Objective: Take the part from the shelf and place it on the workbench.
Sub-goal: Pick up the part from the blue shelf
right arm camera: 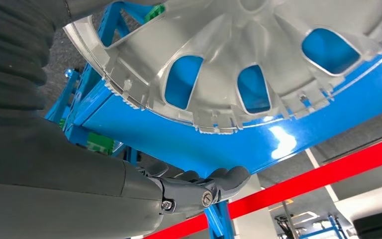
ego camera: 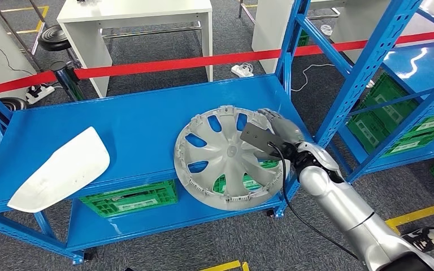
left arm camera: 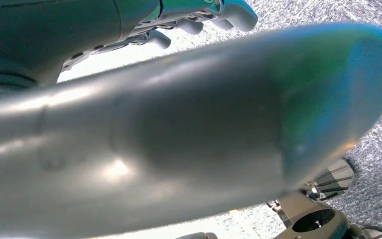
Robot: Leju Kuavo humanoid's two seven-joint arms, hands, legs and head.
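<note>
Our right hand (ego camera: 280, 130) rests on the hubcap's (ego camera: 226, 158) far rim; whether it grips, we cannot tell. The hubcap overhangs the shelf's (ego camera: 135, 113) front edge. Light, stiff plastic: we would take its rim.

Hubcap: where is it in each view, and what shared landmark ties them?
Head view: silver hubcap lies on the blue shelf, overhanging the front edge, the right hand at its rim.
Left wrist view: not in it.
Right wrist view: hubcap seen close, beyond the thumb.
Shared landmark: red barrier tape.
</note>
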